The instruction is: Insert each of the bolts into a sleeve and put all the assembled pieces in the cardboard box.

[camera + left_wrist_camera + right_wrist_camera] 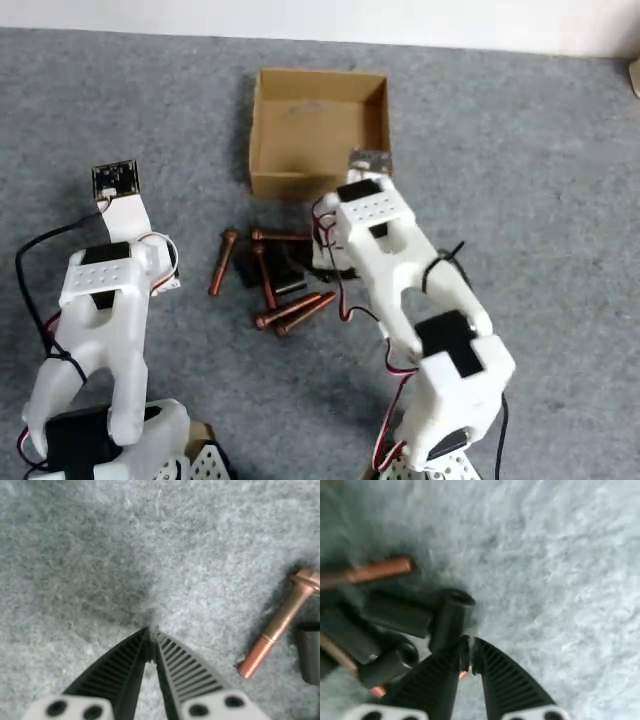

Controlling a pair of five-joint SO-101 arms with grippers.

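Observation:
Several copper bolts [265, 276] and black sleeves [285, 270] lie loose on the grey carpet just in front of the empty cardboard box [268, 150]. My left gripper [151, 632] is shut, its tips together just over bare carpet, with one bolt [278, 625] and a sleeve's end [310, 652] off to its side. The left arm [100, 300] stands to the left of the pile. My right gripper [470, 647] is shut at the pile's right edge, its tips right beside an upturned sleeve [451, 620]. More sleeves [395, 614] and a bolt [380, 570] lie beyond.
The right arm [385, 240] leans over the pile's right side and hides part of it. Open carpet [520, 180] stretches to the right of the box and to the far left. A wall's white base runs along the back.

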